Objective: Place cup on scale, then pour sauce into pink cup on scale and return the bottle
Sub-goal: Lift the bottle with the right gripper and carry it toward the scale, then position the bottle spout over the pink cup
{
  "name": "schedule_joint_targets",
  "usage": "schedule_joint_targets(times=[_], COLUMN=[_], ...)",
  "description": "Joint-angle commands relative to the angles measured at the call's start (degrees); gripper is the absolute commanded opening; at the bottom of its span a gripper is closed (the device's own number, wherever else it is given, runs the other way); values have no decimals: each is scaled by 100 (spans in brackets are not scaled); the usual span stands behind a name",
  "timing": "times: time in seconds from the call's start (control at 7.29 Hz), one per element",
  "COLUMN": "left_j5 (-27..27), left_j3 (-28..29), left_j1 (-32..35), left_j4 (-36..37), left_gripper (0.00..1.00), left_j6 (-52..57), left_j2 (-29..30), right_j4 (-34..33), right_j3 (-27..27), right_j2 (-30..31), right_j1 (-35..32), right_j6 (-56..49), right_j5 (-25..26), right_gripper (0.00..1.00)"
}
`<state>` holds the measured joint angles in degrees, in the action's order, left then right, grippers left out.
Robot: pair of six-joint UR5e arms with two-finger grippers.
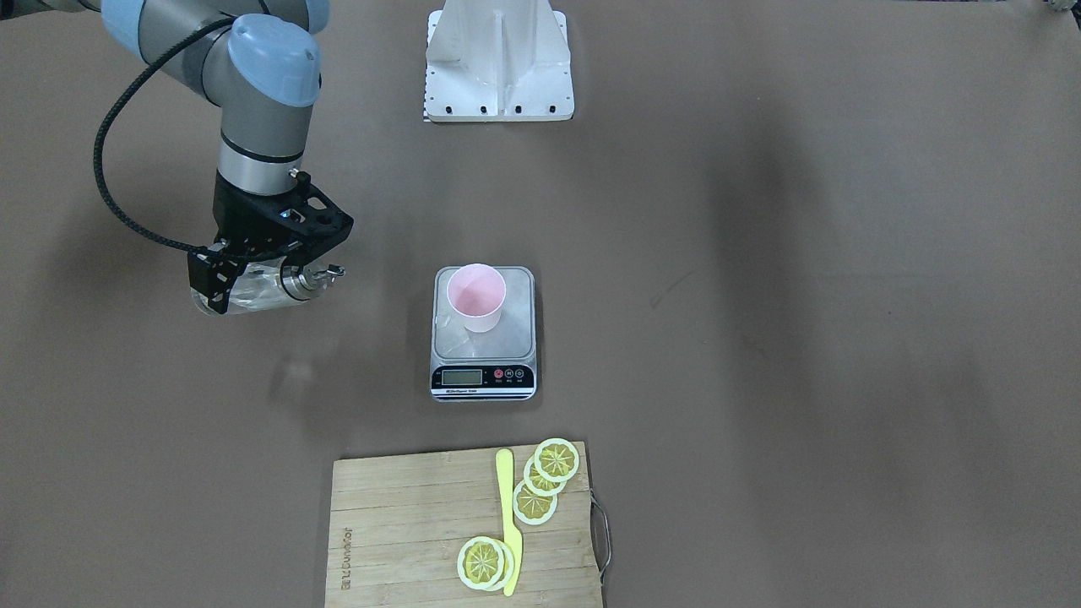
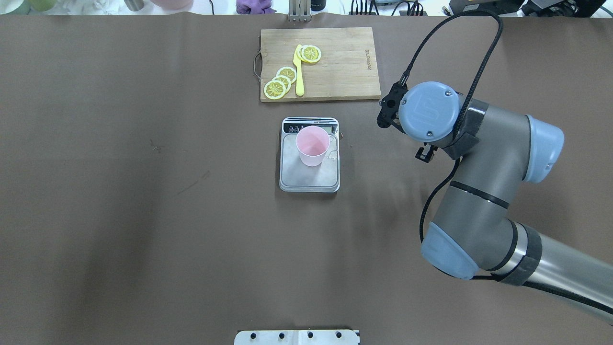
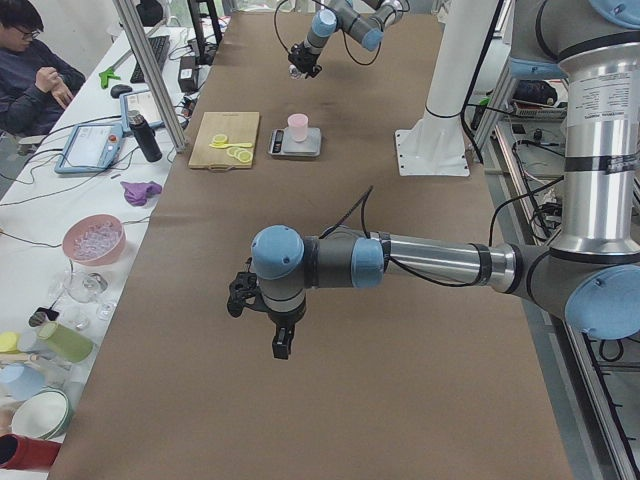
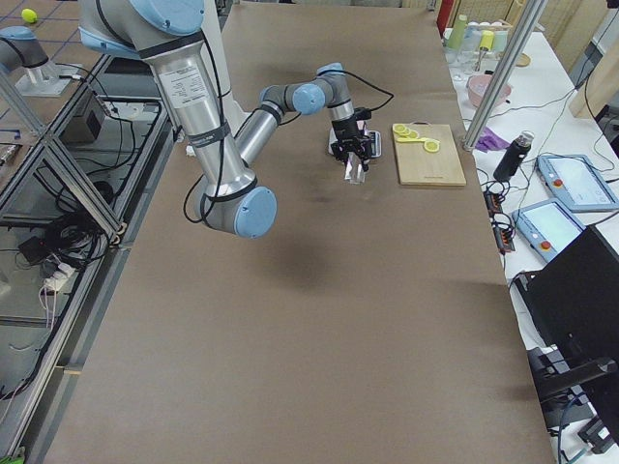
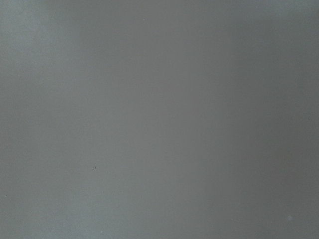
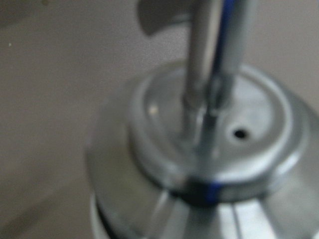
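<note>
The pale pink cup (image 1: pixel 476 295) stands upright on the steel plate of the scale (image 1: pixel 511 338), toward its rear left corner in the front-facing view. It also shows in the overhead view (image 2: pixel 312 146) on the scale (image 2: pixel 309 179). My right gripper (image 1: pixel 247 283) is shut on the clear glass bottle (image 1: pixel 258 291). It holds the bottle on its side above the table, well apart from the scale, with the metal spout (image 1: pixel 325 274) pointing toward the scale. The right wrist view shows the metal cap (image 6: pixel 209 144) close up and blurred. My left gripper (image 3: pixel 275 325) hangs over bare table far from the scale; I cannot tell whether it is open.
A bamboo cutting board (image 1: pixel 405 523) with lemon slices (image 1: pixel 545 477) and a yellow knife (image 1: pixel 508 523) lies beyond the scale on the operators' side. The white robot mount (image 1: pixel 498 63) stands at the robot's edge. An operator sits at a side table (image 3: pixel 30 70).
</note>
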<state>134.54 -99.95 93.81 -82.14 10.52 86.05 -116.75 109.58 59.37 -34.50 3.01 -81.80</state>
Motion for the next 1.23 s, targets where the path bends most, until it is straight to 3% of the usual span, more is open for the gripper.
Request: schedule_joint_targets(times=[0.0,0.41,0.69,0.96,1.1], left_j5=[-7,11,11,11,11], left_j3=[1,-7,-25,-16,-16], left_j1=[-3,5,6,6,6], left_j4=[13,-13,-13,-13,-13], left_gripper=[98,98,98,98,98], left_j6=[-24,-24,-15,-24,-24], left_j2=[0,-97,-106,-106,-106], right_j4=[-864,-1875,-1930,-2113,-2541], right_j3=[-7,-313,-1066,-1281,-1281], right_j2=[-407,-1030,-1505,-1604,-1786], right_j1=[337,707,707,716,716], right_j6=[287,621,744,745,745], right_j5=[357,630,630,639,639], right_gripper=[0,0,0,0,0])
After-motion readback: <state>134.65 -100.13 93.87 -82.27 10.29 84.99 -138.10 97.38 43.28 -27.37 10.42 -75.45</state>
